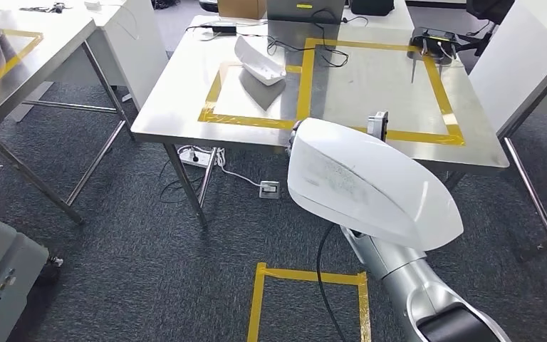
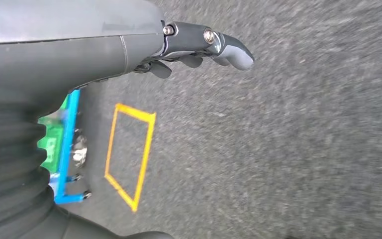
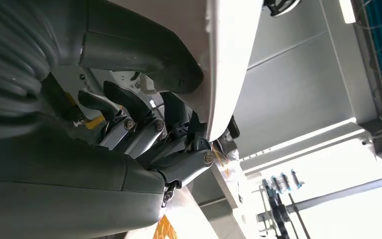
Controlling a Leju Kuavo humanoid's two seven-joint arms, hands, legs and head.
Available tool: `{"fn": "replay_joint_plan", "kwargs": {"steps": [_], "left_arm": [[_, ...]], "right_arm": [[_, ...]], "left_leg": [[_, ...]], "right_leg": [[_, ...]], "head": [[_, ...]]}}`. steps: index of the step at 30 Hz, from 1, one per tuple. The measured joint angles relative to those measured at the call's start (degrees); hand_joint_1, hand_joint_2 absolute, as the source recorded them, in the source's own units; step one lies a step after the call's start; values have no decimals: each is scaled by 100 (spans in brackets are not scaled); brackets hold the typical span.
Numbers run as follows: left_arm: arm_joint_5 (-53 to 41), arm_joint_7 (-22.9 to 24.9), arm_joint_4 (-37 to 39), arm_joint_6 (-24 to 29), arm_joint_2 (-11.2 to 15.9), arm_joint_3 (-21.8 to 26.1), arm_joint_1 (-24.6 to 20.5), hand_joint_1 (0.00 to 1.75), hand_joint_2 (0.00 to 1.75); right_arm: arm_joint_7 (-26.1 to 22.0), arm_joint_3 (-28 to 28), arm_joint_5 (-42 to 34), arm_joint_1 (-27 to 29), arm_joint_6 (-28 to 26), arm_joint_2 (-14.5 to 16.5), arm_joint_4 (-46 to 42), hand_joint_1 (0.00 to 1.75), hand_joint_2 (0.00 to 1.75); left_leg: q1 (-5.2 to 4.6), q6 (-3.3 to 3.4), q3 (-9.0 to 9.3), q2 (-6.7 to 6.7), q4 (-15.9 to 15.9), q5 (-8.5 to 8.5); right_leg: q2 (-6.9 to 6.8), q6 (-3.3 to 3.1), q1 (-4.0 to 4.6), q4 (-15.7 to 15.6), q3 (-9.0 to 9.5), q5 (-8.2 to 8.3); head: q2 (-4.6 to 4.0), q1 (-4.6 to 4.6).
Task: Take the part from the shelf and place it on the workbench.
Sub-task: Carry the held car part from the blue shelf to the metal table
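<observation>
A large white curved part (image 1: pixel 370 185) hangs in front of the workbench (image 1: pixel 370 85), just short of its near edge. My right hand (image 3: pixel 149 124) grips this part (image 3: pixel 229 59) by its rim, thumb on one face and fingers on the other. In the head view the part hides most of that hand. A second white part (image 1: pixel 260 64) lies on the workbench inside the smaller yellow-taped rectangle. My left hand (image 2: pixel 194 47) hangs over the grey carpet with fingers loosely bent, holding nothing.
A laptop (image 1: pixel 305 8), a cardboard box (image 1: pixel 241 7), cables and a black device (image 1: pixel 434 41) line the bench's far side. Another steel table (image 1: pixel 14 57) stands at left. A yellow tape square (image 1: pixel 306 299) marks the floor; a power strip (image 1: pixel 198 155) lies under the bench.
</observation>
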Motion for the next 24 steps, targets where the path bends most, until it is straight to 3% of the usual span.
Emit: {"fn": "replay_joint_plan", "kwargs": {"steps": [2, 3, 5, 6, 7, 9, 11, 12, 14, 16, 18, 20, 21, 22, 24], "left_arm": [[34, -80, -1, 11, 22, 0, -17, 0, 175], [39, -89, -1, 6, 31, 0, -28, 0, 175], [47, -69, -1, -12, 39, 0, -72, 0, 175], [58, -54, 0, -21, 36, 0, -106, 0, 175], [71, -46, 1, -27, 30, 1, -145, 0, 175], [101, -45, 2, -21, 19, 1, -216, 0, 175], [125, -67, 3, -4, 10, 1, -272, 0, 175], [134, -80, 4, 2, 7, 1, -295, 0, 175], [140, -101, 3, 9, -9, 2, -336, 0, 175], [153, -113, -1, 24, -26, 3, -363, 0, 175], [181, -102, -3, 45, -32, 7, -367, 0, 175], [201, -86, -2, 57, -36, 14, -359, 0, 175], [206, -82, -1, 62, -36, 16, -358, 0, 175], [212, -81, -1, 67, -37, 18, -360, 0, 175], [239, -72, 0, 91, -57, 21, -366, 0, 175]], "right_arm": [[-51, -14, 22, -30, 55, 10, 60, 175, 175], [-74, -17, 42, -42, 61, 15, 85, 175, 175], [-88, -37, 92, -42, 44, 25, 106, 175, 175], [-72, -55, 113, -44, 34, 25, 107, 175, 175], [-41, -76, 132, -54, 29, 25, 101, 175, 175], [40, -105, 172, -94, 28, 26, 65, 175, 175], [104, -117, 208, -142, 16, 30, 7, 175, 175], [127, -125, 221, -157, 5, 33, -23, 175, 175], [171, -151, 248, -166, -33, 27, -81, 175, 175], [207, -172, 274, -186, -78, 16, -137, 175, 175], [244, -174, 297, -213, -105, 14, -180, 175, 175], [266, -174, 305, -209, -122, 15, -197, 175, 175], [270, -174, 307, -203, -127, 14, -202, 175, 175], [272, -174, 304, -201, -131, 14, -209, 175, 175], [288, -174, 291, -223, -130, 14, -241, 175, 175]], "left_leg": [[24, -63, -220, -367, 489, -284], [31, -84, -396, -483, 864, -462], [40, -115, -672, -539, 1412, -616], [49, -126, -680, -545, 1403, -531], [65, -138, -580, -571, 1172, -351], [114, -165, -235, -789, 433, -29], [131, -135, -39, -957, 42, 45], [116, -96, -27, -947, 32, 25], [111, 2, -26, -797, 13, 64], [122, 84, -25, -658, -22, 99], [104, 130, -30, -518, -33, 102], [82, 149, -31, -365, -30, 89], [75, 150, -28, -302, -28, 82], [70, 147, -22, -253, -27, 75], [56, 125, -3, -172, -26, 55]], "right_leg": [[119, -34, -49, -46, 23, 43], [187, -46, -58, -41, 15, 49], [336, -43, -72, -9, -7, 48], [411, -36, -81, 14, -17, 45], [487, -21, -94, 45, -29, 38], [637, 37, -116, 126, -67, 14], [781, 127, -127, 181, -133, 14], [850, 178, -132, 176, -161, 34], [930, 258, -148, 155, -197, 77], [686, 306, -130, 374, -322, -54], [304, 336, -111, 1042, -643, -399], [169, 344, -115, 1695, -952, -632], [154, 334, -114, 1755, -973, -604], [147, 317, -111, 1584, -875, -482], [104, 246, -85, 780, -428, -155]], "head": [[0, -4], [0, -6], [0, -9], [1, -9], [1, -9], [0, -10], [0, -13], [1, -14], [0, -15], [0, 15], [0, 48], [1, 51], [1, 51], [1, 51], [1, 50]]}}
